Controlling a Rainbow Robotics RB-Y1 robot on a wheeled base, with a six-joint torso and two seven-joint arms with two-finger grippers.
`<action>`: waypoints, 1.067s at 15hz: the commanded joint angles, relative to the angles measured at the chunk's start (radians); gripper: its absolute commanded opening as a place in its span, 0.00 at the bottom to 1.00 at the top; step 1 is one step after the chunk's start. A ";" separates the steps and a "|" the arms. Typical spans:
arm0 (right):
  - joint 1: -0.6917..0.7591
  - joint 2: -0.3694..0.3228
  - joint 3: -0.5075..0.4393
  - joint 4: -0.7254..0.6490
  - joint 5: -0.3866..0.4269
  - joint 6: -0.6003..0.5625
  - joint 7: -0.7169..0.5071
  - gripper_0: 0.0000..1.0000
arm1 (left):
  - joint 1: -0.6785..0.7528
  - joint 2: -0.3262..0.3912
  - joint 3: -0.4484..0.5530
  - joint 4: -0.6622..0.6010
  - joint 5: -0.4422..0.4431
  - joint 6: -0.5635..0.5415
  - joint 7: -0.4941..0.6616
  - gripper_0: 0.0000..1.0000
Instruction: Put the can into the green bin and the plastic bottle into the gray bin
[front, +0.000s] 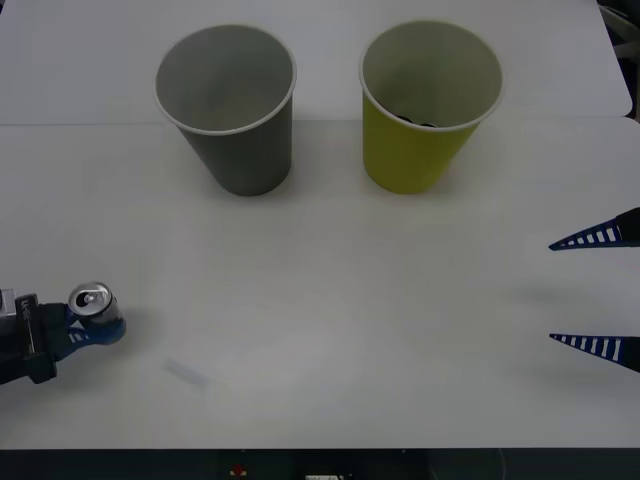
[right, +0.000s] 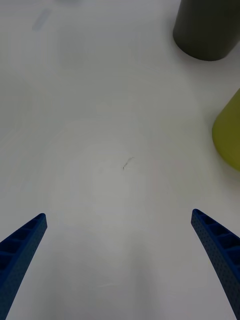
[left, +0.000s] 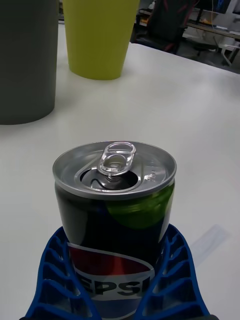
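Front view: nearest the robot, at the table's near left corner, the left gripper is closed around the can, its blue fingers bowed against the dark body. The can stands upright with its silver top up. In the left wrist view the can sits between the curved ribbed fingers, which wrap both sides of its body; the pull tab is raised and the mouth is open, and a red, white and blue logo shows on the dark side.

Taking the can as the landmark, the right gripper hangs well off to its right, at the table's right edge, about level with it. Its two blue fingers are spread wide with nothing between them. The right wrist view shows the same fingers far apart over bare white tabletop.

Farther from the robot than the can, and somewhat to its right, stands the gray bin, upright with its mouth open. Farther right again, beside the gray bin but not touching it, stands the green bin, also upright; something dark lies inside near its bottom, too hidden to identify. In the left wrist view both bins rise beyond the can, the gray bin nearer to it than the green bin.
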 joint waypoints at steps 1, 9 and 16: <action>0.000 0.000 0.000 0.000 0.000 0.000 0.000 1.00 | 0.000 0.003 0.144 -0.059 -0.177 -0.030 0.133 0.00; 0.000 0.000 0.000 0.000 0.000 0.000 0.000 1.00 | 0.003 0.004 0.405 -0.309 -0.489 -0.114 0.581 0.00; 0.000 0.000 0.000 0.000 0.000 0.000 0.000 1.00 | 0.092 0.014 0.555 -0.744 -0.659 -0.056 1.086 0.00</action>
